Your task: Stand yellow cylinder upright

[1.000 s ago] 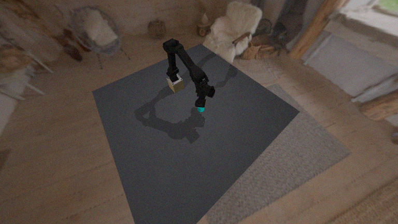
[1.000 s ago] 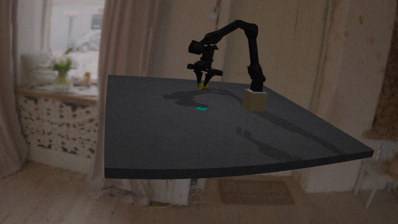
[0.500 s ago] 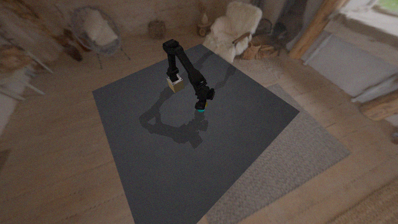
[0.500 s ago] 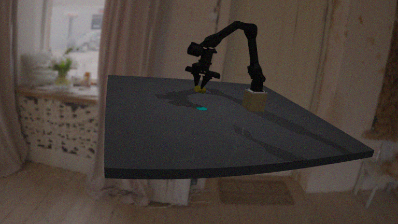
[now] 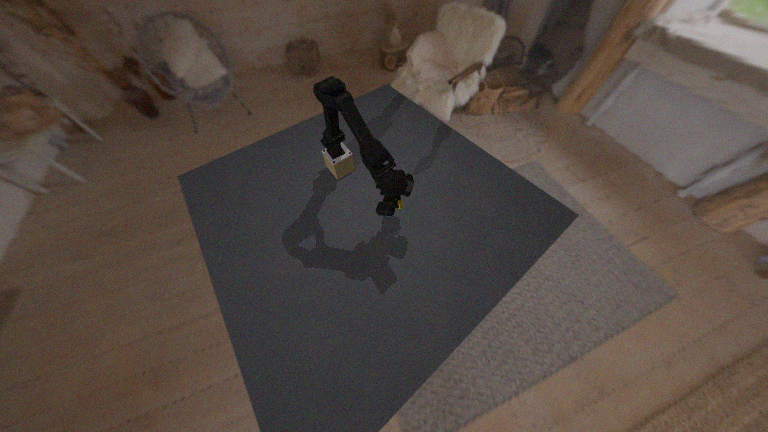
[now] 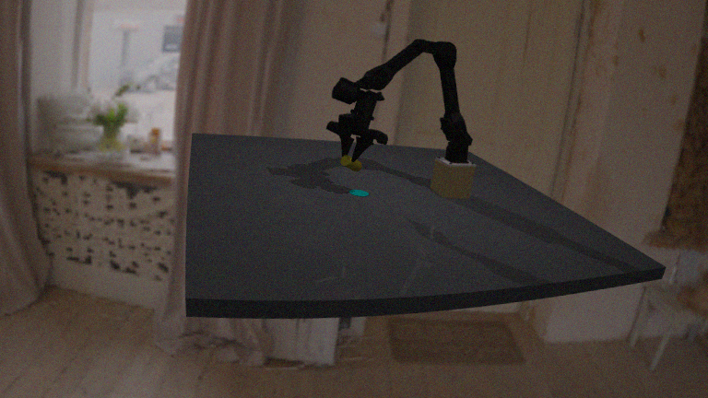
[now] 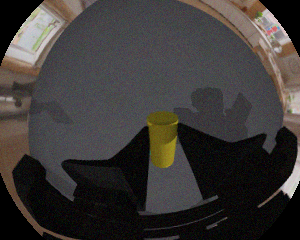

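Observation:
The yellow cylinder (image 5: pixel 399 205) (image 6: pixel 355 165) (image 7: pixel 162 146) is held in the air above the dark table, tilted and closer to lying than upright. In the exterior view its right end is a little lower. My gripper (image 6: pixel 350 158) (image 7: pixel 162 128) is shut on it, one finger on each side; in the top view the fingers are hard to make out. The cyan circle (image 6: pixel 359 193) lies flat on the table and shows below the gripper in the exterior view. It is hidden in the top view and in the wrist view.
The arm's base stands on a tan block (image 5: pixel 339 167) (image 6: pixel 453 180) on the dark table (image 5: pixel 317 336) (image 6: pixel 271 247). The arm's shadow falls across the table near the circle. The table's edges show in the top and exterior views.

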`<state>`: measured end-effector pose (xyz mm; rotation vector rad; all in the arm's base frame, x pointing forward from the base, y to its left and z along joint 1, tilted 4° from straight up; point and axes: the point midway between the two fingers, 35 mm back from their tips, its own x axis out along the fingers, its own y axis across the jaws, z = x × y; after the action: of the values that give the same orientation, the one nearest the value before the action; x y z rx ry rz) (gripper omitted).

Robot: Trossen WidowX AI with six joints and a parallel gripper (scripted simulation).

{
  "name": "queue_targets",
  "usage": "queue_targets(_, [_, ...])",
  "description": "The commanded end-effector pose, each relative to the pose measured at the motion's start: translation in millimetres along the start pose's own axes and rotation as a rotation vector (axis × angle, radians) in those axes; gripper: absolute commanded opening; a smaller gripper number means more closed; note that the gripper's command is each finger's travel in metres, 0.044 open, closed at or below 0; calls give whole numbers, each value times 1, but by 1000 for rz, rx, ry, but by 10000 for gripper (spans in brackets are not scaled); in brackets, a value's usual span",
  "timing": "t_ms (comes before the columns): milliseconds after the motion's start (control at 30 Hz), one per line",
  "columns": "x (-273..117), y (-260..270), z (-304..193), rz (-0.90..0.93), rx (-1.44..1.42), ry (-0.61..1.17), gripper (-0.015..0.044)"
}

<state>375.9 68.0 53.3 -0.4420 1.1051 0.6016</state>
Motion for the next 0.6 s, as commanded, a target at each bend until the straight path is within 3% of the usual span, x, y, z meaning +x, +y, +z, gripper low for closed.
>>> queue_targets(0, [5,0,-1,10,18,-24,105])
queue_targets(567, [15,-8,2,20,56,-144,105])
